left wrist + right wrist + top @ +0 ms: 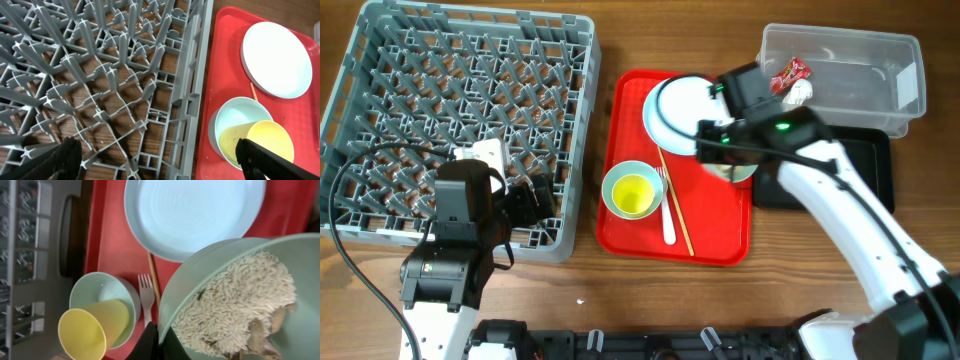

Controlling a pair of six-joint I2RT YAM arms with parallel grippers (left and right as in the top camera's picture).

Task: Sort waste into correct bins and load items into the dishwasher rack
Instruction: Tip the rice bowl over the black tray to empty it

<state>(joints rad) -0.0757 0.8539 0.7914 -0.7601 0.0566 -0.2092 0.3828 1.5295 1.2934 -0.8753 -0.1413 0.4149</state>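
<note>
My right gripper (159,340) is shut on the rim of a green bowl (200,280) holding rice-like food scraps (240,300), lifted over the red tray's right side (735,165). The plate (680,110), the second bowl (620,180) with the yellow cup (635,195) in it, the white fork (667,215) and the chopstick (677,215) lie on the red tray. The clear tub (860,60) holds the red wrapper (790,72) and the tissue (802,92). My left gripper (162,160) is open and empty above the grey rack's (460,110) front right corner.
The red serving tray (620,225) sits between the rack and the bins. The black tray (870,165) lies in front of the clear tub, partly under my right arm. A black cable (350,200) loops over the rack's left side.
</note>
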